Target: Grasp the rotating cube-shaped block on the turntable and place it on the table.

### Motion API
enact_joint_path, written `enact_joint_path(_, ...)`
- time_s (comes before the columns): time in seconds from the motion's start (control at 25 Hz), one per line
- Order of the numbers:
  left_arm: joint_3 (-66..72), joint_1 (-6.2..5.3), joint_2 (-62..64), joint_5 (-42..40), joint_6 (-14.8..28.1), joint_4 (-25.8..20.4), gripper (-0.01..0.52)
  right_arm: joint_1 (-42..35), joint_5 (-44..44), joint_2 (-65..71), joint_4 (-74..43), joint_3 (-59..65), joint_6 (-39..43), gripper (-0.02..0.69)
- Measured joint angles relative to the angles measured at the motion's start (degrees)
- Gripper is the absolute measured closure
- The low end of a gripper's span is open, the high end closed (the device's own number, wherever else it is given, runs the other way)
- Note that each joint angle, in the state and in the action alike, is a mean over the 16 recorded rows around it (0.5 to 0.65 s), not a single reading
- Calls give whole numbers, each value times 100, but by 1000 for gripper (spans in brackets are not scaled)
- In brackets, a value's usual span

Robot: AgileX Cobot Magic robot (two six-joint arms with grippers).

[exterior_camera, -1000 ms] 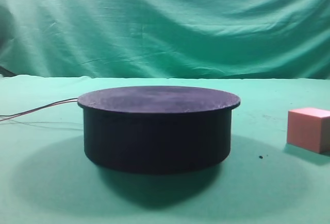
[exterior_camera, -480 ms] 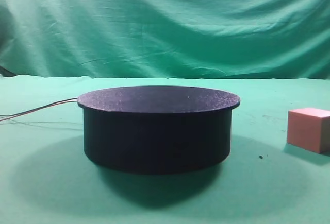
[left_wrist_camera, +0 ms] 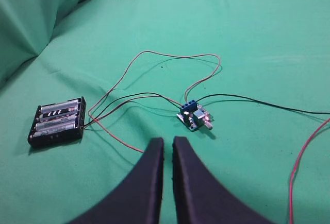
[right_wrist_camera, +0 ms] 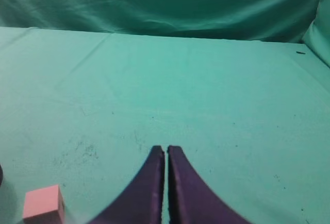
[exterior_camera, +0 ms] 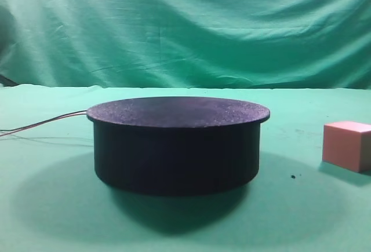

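While cube-shaped block point(exterior_camera: 346, 145) sits on table point(exterior_camera: 52, 217) right of turntable point(exterior_camera: 177, 145), both grippers — left gripper point(left_wrist_camera: 168, 142), right gripper point(right_wrist_camera: 166, 150) — pressed together, holding nothing.

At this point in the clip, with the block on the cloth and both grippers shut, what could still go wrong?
1. The pink block sits at the very right edge of the high view; a nudge could push it out of sight.
2. Loose wires lie under the left gripper, beside the battery pack and small circuit board; a low sweep might snag them.
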Motion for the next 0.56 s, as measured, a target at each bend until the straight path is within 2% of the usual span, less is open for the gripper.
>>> enact_joint_path(0.56, 0, 0, 0, 0, 0, 0, 514, -4, 150, -18, -13, 2, -22, 665)
